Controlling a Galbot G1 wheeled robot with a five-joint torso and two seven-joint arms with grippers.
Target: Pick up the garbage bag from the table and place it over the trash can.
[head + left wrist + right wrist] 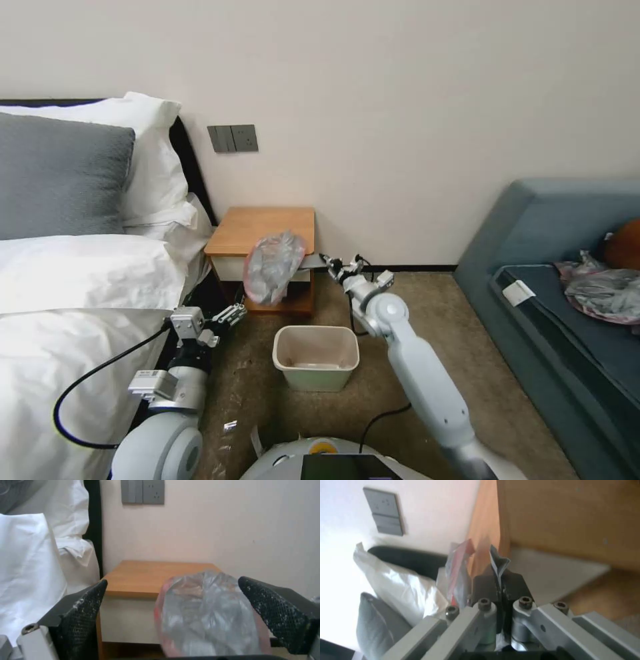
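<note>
The garbage bag [273, 265] is being held draped over the front edge of the table [260, 230], its rim pinched between the closed fingers of the right gripper [328, 260]. The left gripper [230, 313], fingers spread, is being pointed at the bag from the bed side, with the trash can [315, 357] standing on the floor below, between both arms.

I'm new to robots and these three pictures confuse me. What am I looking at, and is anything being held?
It is a wheeled robot with two arms. One picture looks down from its head; the other two come from cameras on its wrists. The right gripper is shut on an edge of the garbage bag, which hangs over the front of the table. The left gripper is open, beside the bed and facing the bag. The trash can stands on the floor below.
</note>
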